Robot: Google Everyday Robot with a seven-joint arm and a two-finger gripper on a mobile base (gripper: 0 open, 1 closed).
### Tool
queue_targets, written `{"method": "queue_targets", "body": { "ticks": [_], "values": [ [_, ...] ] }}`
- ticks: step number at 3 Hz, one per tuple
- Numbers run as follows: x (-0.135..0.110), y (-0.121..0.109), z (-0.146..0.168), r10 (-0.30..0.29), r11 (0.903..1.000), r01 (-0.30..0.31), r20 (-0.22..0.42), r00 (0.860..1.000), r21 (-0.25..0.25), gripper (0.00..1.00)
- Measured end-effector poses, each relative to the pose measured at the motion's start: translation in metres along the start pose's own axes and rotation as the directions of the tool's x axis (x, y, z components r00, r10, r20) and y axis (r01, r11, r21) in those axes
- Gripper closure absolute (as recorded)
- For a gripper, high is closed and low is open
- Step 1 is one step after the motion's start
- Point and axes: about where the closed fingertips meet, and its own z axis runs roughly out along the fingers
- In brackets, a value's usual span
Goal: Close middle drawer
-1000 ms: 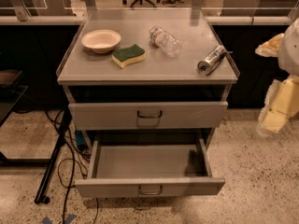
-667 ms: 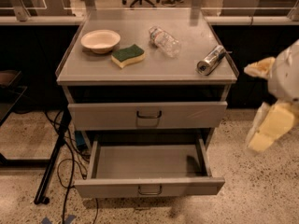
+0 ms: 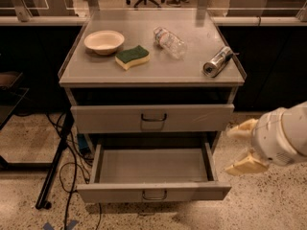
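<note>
The middle drawer (image 3: 192, 192) is pulled far out of the grey cabinet. Its wide flat front carries a small loop handle (image 3: 154, 195), and its shallow grey tray (image 3: 153, 164) is empty. My gripper (image 3: 241, 147) is at the right, just beside the drawer's right front corner and a little above the front. Its two cream fingers (image 3: 245, 166) are spread apart and hold nothing; they do not touch the drawer. The lowest drawer is hidden under the open one.
The upper drawer (image 3: 110, 119), with a darker handle, sits nearly closed above. The cabinet top (image 3: 96, 71) holds a bowl (image 3: 104, 41), a sponge (image 3: 132, 57), a plastic bottle (image 3: 170, 42) and a can (image 3: 218, 61). Cables and a black stand leg (image 3: 55, 164) lie at left.
My gripper has moved down and left, from beside the cabinet top's level to beside the open drawer's right front corner. The drawer has not moved.
</note>
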Motion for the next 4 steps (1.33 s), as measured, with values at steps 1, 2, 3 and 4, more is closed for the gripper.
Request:
{"method": "queue_targets", "body": {
  "ticks": [1,2,3,4],
  "values": [
    [0.024,0.002,0.047,0.037,0.9993,-0.038,-0.042,0.998,-0.004,0.66],
    [0.026,0.002,0.050,0.043,0.9991,-0.043,-0.048,0.998,0.003,0.90],
    [0.026,0.001,0.050,0.043,0.9991,-0.043,-0.048,0.998,0.003,1.00],
    [0.027,0.001,0.058,0.041,0.9992,-0.041,-0.053,0.998,0.004,1.00]
  ]
}}
